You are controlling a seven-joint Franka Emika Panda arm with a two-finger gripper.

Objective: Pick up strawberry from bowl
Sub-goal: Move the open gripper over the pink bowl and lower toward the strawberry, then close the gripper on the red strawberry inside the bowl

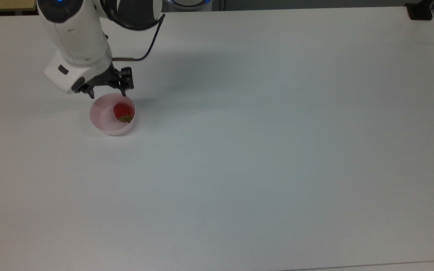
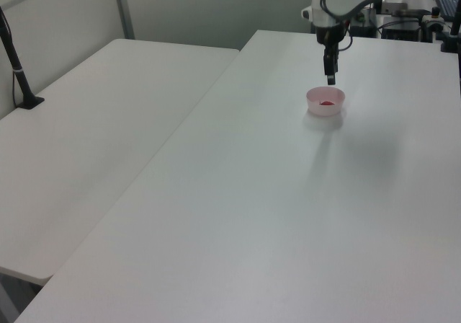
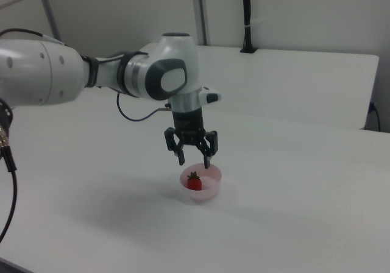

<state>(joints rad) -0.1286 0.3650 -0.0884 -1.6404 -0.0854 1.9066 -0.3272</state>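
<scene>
hovering over the pink bowl [image 3: 201, 183], we see the gripper [image 3: 194, 161] with fingers spread, nothing held. the strawberry [image 3: 194, 181] lies in the bowl just below the fingertips. we judge one finger could strike the rim and tip the light bowl.

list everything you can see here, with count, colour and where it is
strawberry: 1, red with green cap, inside the bowl, toward the top view's right side of it
bowl: 1, pale pink, on the table, in the top view's upper left
table: 1, white, carries the bowl
second table: 1, white, butted against the first on the left view's left
black post: 1, standing on the second table's far left in the left view
arm: 1, white with black joints, reaching in from the top view's upper left
claw: 1, black, open, just above the bowl
</scene>
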